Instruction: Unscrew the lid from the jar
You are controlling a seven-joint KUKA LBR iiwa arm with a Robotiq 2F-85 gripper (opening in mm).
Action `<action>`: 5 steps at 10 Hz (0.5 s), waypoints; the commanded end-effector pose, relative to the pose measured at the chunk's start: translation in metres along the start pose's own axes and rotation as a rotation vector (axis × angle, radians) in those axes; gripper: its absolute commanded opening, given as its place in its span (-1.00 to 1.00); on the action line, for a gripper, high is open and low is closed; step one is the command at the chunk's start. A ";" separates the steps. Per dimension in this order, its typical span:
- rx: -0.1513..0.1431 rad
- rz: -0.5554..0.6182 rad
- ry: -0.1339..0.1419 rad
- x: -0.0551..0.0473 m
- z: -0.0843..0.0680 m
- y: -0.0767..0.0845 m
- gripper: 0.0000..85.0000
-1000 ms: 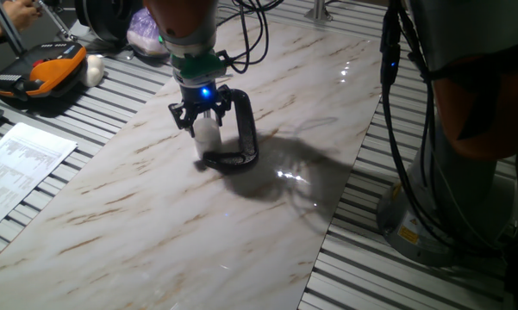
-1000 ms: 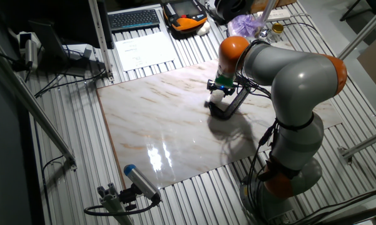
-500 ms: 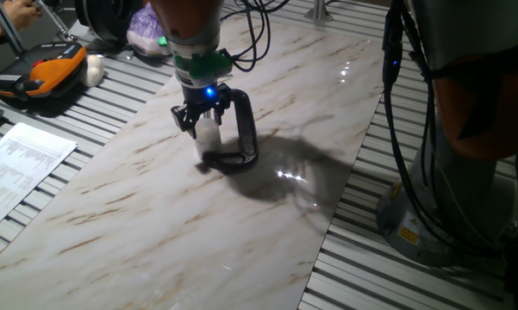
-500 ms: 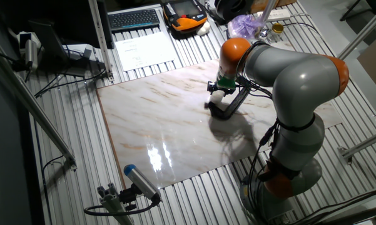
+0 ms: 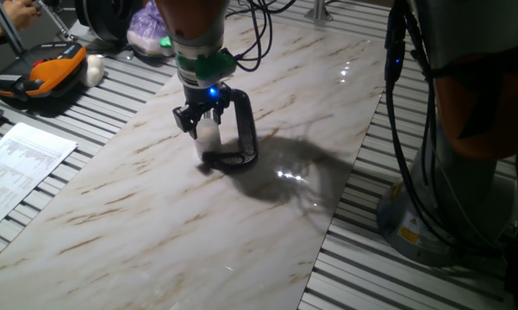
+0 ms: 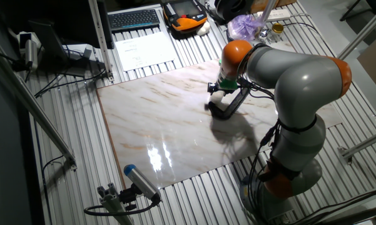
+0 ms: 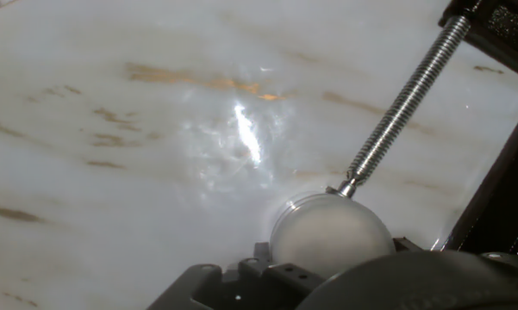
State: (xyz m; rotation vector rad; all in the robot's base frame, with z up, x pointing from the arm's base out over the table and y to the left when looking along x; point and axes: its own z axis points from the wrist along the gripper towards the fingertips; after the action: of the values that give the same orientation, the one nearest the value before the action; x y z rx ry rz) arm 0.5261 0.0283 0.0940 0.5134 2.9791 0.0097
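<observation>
A small whitish jar (image 5: 209,134) stands upright on the marble table inside the black C-clamp (image 5: 241,138). Its round translucent lid (image 7: 327,234) fills the bottom of the hand view, with the tip of the clamp's metal screw (image 7: 398,103) touching its rim. My gripper (image 5: 207,122) comes straight down over the jar, its fingers closed around the top where the lid sits. The other fixed view shows the gripper (image 6: 219,90) above the clamp (image 6: 228,107), with the jar mostly hidden by the hand. The jar body below the lid is hidden in the hand view.
The marble slab (image 5: 155,215) lies on a slatted metal bench. An orange and black case (image 5: 39,73), a paper sheet (image 5: 17,164) and a purple bag (image 5: 146,34) sit off the slab to the left and back. The robot's base (image 5: 465,129) stands at the right.
The hand has turned a little about its axis. The jar and the clamp stay where they were.
</observation>
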 end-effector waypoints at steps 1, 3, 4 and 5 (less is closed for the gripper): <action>-0.004 -0.017 -0.002 0.000 0.000 0.000 0.20; -0.003 -0.076 -0.015 0.000 0.000 0.000 0.20; -0.004 -0.099 -0.023 -0.001 0.000 0.000 0.20; -0.005 -0.121 -0.033 -0.001 0.000 0.000 0.20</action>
State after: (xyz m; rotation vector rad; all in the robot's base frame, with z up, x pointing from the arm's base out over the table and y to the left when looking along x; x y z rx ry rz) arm 0.5269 0.0283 0.0944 0.3253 2.9694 -0.0055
